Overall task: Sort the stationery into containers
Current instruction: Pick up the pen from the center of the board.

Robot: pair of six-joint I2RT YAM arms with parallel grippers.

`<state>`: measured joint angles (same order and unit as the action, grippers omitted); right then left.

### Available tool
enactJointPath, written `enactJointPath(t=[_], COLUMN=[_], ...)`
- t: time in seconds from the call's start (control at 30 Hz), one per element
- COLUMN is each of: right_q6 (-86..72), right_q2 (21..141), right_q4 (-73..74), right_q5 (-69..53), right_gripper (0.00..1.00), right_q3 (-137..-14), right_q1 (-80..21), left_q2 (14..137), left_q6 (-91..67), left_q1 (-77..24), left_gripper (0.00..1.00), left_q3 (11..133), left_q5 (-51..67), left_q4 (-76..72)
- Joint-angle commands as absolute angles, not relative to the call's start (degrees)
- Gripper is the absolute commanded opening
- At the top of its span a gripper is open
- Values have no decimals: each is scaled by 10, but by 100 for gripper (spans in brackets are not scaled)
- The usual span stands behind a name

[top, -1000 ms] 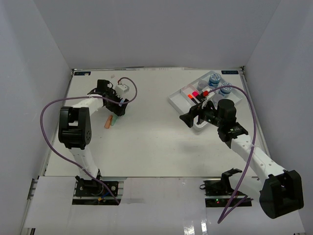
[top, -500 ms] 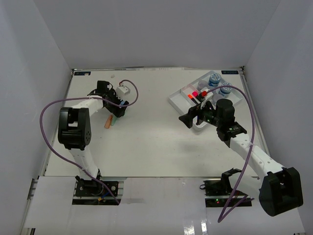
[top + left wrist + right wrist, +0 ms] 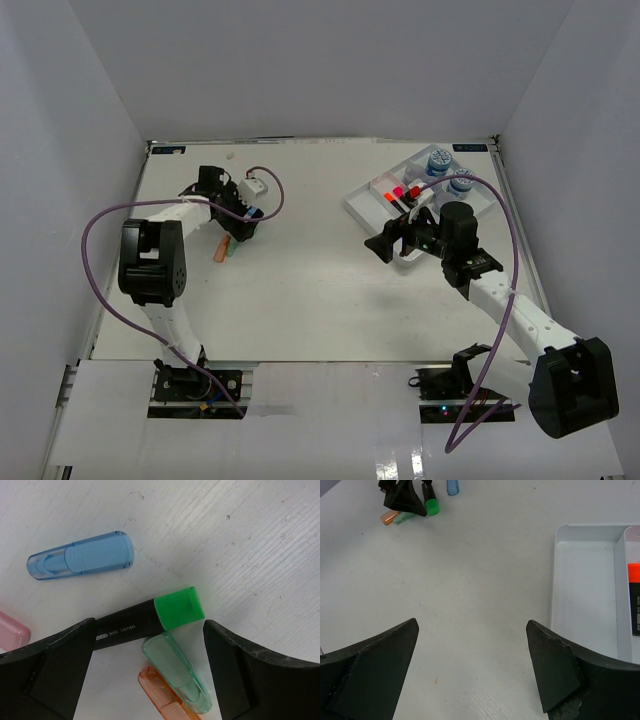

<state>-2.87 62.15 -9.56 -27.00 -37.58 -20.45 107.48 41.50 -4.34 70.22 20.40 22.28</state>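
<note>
Left gripper (image 3: 150, 630) gapes wide, empty, straddling the black green-tipped marker (image 3: 175, 611). Closing now, it could pinch the clear green cap (image 3: 177, 672) too.

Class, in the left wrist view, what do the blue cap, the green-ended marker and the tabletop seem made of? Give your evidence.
Blue cap: likely clear tinted plastic; its inner sleeve shows through, glossy.
Green-ended marker: opaque plastic, probably; matte black barrel with print.
Tabletop: perhaps white-painted board; fine streaks and nicks.
</note>
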Motion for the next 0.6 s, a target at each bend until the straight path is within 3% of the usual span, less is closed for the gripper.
enactJointPath(t=[0.0,0.27,0.57], right_q6=[-32,-32,-33], right_q2=[622,626,629], right_q4=[-103,-103,-107], right_q5=[-276,-277,-278], right_gripper=[95,95,95], right_q3=[-388,-388,-385], right_q1=[-208,-209,-210], left_q2=[1081,1120,1133], left_q6=[412,378,337], left_q1=[-41,-42,-43], left_gripper=[98,91,73], left_q3=[727,733,752], left_q5=[214,214,270], left_q4=[222,213,209])
